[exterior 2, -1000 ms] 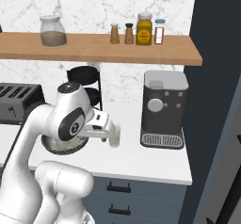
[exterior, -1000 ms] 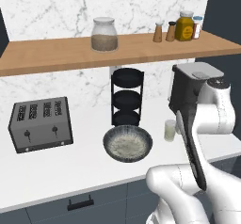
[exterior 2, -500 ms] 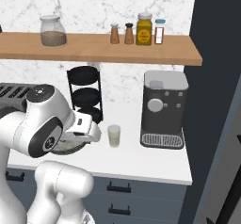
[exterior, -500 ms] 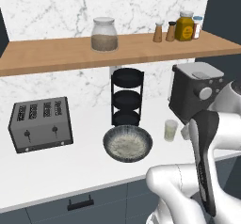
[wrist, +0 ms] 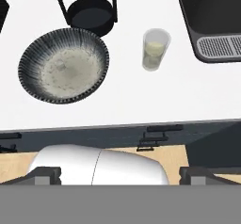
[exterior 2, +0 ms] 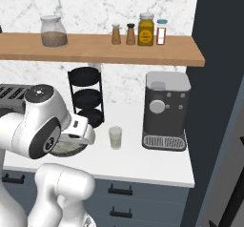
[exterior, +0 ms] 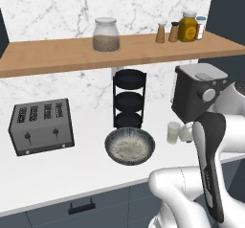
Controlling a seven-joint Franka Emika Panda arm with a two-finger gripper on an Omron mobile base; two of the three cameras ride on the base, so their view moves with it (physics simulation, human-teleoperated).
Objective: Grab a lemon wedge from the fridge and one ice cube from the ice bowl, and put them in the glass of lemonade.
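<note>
Jaws empty and wide, ice cube dropped in the lemonade already as far as we can tell

We reckon we're done with the ice step and leaving the glass. From the hand camera we're high above the worktop [wrist: 117, 100], with the ice bowl [wrist: 63, 65] to the left and the glass of lemonade [wrist: 154, 49] to the right, well apart, just left of the coffee machine [exterior 2: 164, 109]. The jaws stand wide and hold nothing, touching nothing. We can just make out 1 pale cube-ish lump in the bowl, too faint to be sure. Next move, we'd guess: back away from the worktop with the jaws empty. The fridge [exterior 2: 219, 78] is the dark slab on the far right.
</note>
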